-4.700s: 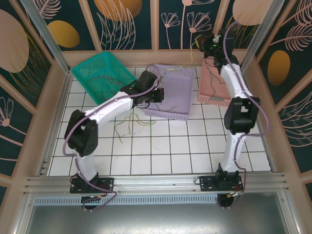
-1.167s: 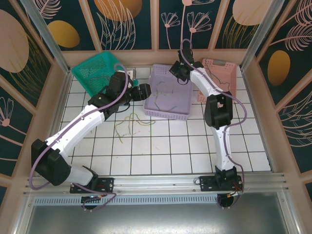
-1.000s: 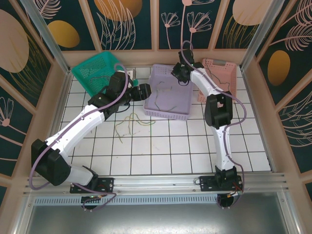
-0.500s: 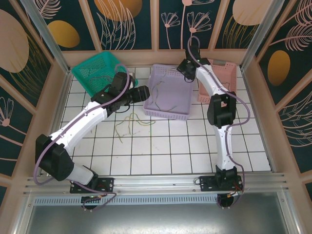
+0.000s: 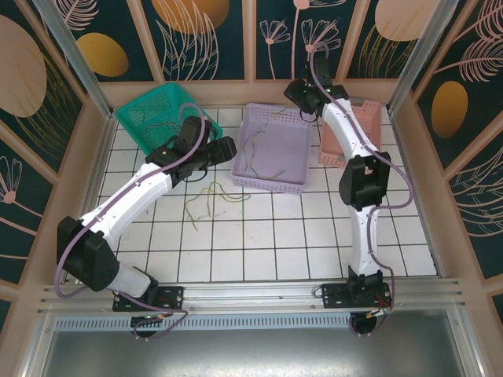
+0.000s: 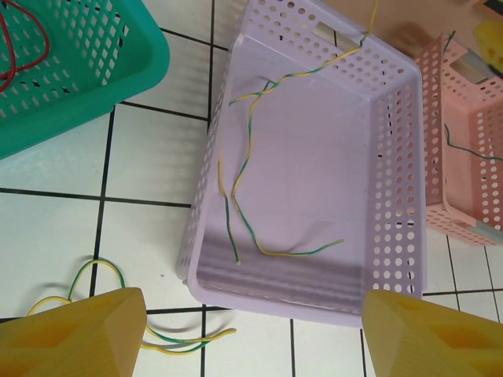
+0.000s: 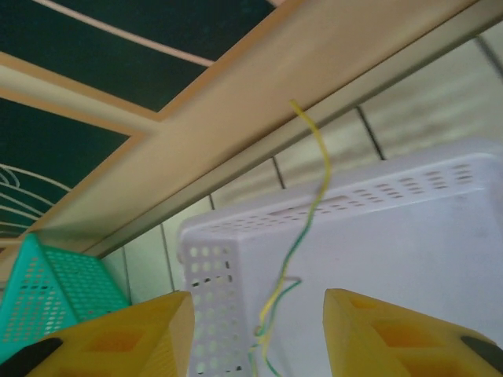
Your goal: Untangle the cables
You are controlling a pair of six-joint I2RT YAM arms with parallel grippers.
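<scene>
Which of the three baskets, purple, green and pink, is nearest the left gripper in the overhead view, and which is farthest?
Judged from the left gripper in the overhead view:
1. purple basket: immediately to its right, just off the fingertips.
2. green basket: back and to the left, in the far corner.
3. pink basket: far right, beyond the purple one.

Cables (image 6: pixel 302 253) lie in the middle basket (image 6: pixel 299 294) and before it.
</scene>
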